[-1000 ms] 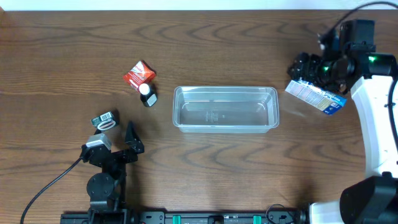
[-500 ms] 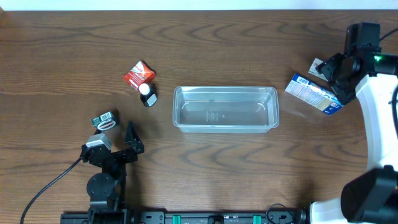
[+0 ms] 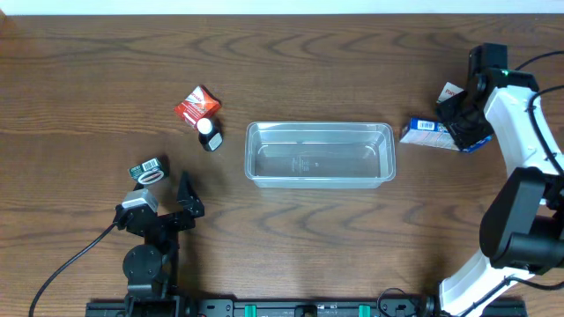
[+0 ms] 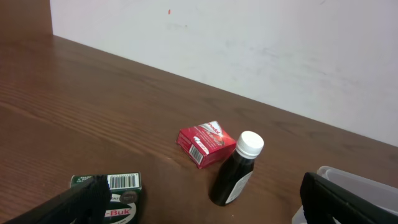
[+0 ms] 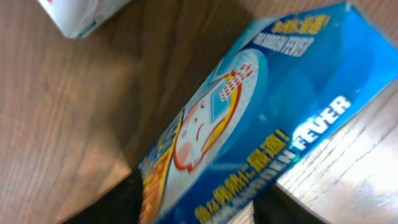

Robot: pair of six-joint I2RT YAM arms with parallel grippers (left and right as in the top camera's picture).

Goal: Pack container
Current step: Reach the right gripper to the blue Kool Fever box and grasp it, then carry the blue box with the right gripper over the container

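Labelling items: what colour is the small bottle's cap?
White cap on a dark bottle; clearest in the left wrist view.

Overhead top-down, left wrist low, right wrist against box (image 5: 249, 124)

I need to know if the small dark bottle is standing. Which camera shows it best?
The left wrist view: it shows the bottle side-on, standing with its white cap on top, beside the red packet. Overhead shows it small, from above. The right wrist view misses it entirely.
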